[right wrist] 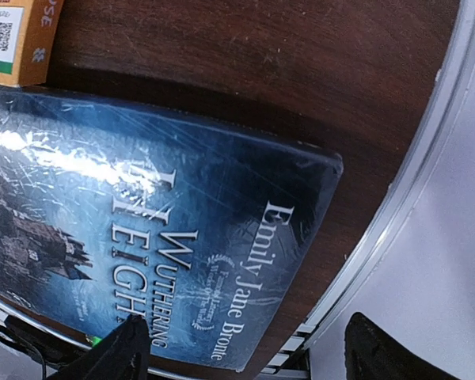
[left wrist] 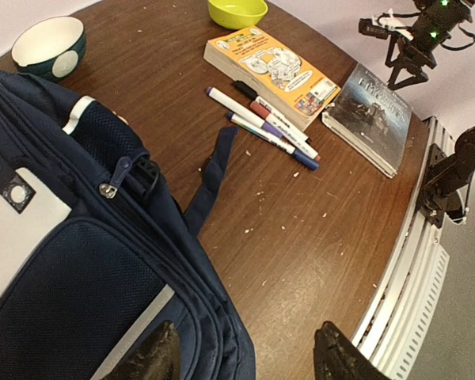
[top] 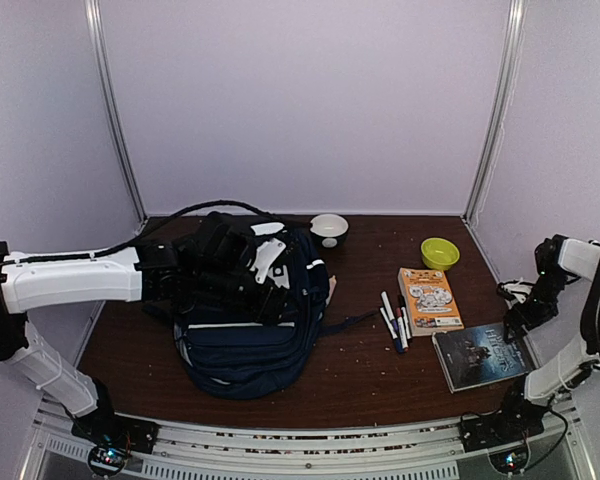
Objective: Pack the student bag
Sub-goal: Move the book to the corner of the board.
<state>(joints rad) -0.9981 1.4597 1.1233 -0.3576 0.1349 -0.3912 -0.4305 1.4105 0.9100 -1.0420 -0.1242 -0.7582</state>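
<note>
The student bag [top: 248, 340] lies flat at the table's left centre, navy with white stripe trim. My left gripper [top: 275, 268] hovers over its upper part. In the left wrist view the bag [left wrist: 63, 261] fills the left side, and my left gripper [left wrist: 245, 358] stands open over the bag's edge and bare wood, holding nothing. My right gripper [top: 521, 318] hangs at the far right above a dark blue book [top: 480, 355]. In the right wrist view that gripper [right wrist: 245, 350] is wide open over the book [right wrist: 142, 237], titled Wuthering Heights, without touching it.
An orange book [top: 429, 300] lies right of centre, with several markers [top: 395, 320] beside it. A green bowl [top: 439, 252] and a white-lined dark bowl [top: 329, 229] stand at the back. A loose bag strap [left wrist: 210, 178] trails toward the markers. The table's metal rail [right wrist: 427, 158] runs close by the dark book.
</note>
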